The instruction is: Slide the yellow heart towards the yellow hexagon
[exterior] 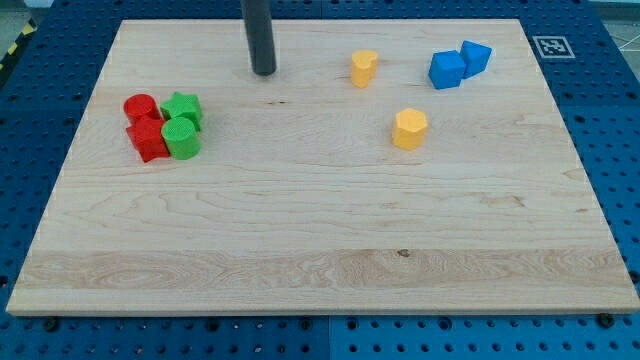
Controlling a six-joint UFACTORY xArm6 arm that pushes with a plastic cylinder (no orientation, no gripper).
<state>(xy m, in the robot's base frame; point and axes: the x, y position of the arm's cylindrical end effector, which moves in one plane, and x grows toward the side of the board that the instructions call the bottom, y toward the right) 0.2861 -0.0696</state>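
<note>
Yellow heart [364, 68] upright, near the tabletop's [300, 230] top, apart from yellow hexagon [409, 129]; my tip [264, 72], a bare rod with no hand, stands to the heart's left.

The dark rod hangs upright from the view's top; my tip [264, 72] rests low, left of centre.

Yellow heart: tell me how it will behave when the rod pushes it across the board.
The yellow heart looks like a squat, flat-bottomed block, so it should slide rather than roll or tip. Its lobed outline may make it twist under an off-centre push. The wooden board looks smooth, so it likely moves easily. My tip stands to its left, apart.
</note>
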